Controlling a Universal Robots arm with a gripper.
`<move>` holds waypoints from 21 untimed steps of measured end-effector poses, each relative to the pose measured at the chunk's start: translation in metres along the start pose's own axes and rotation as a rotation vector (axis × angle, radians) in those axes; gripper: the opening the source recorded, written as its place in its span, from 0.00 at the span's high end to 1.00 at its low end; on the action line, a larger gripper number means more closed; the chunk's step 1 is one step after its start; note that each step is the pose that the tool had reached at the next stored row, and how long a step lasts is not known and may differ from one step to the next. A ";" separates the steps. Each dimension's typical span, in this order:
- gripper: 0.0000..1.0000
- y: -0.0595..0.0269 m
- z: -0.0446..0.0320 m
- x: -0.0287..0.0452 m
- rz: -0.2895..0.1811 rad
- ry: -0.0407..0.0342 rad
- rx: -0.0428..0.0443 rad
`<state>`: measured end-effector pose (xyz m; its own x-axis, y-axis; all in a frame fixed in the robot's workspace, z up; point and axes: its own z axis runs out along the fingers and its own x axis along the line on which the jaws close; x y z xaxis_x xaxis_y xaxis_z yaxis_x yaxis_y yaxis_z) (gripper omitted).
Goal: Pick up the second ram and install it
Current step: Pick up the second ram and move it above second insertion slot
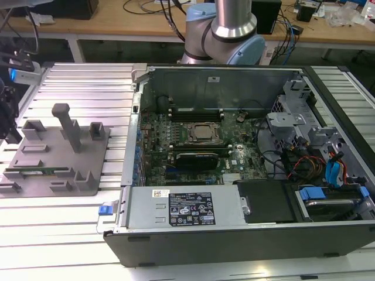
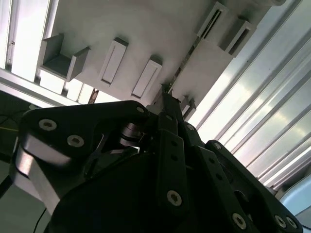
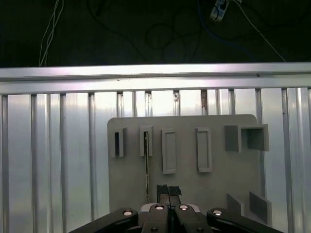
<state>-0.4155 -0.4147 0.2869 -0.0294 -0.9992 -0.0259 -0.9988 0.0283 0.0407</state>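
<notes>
Second ram [image 1: 41,171] in grey tray [image 1: 44,155], green in exterior view, edge-on in first wrist view, hand [image 3: 168,190] narrow, empty

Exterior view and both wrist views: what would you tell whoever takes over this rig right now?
Pincer: shut and holding nothing, over the grey tray. Its tips are near the memory stick but not gripping it.
Memory stick: standing on edge in its slot on the tray, at the exterior view's left, outside the computer case.
Done: nothing of this step shows as done; the stick is not yet lifted.
Left: the whole pick-up, then seating the stick on the motherboard inside the case.
</notes>
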 end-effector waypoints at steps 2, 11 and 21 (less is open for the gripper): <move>0.92 -0.0002 0.0038 0.0005 -0.001 -0.0001 0.0000; 0.92 -0.0013 0.0234 0.0120 -0.001 -0.0005 -0.0001; 0.92 -0.0083 0.0424 0.0175 -0.001 -0.0005 -0.0008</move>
<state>-0.4094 -0.4312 0.2437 -0.0283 -0.9993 -0.0264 -0.9988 0.0272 0.0415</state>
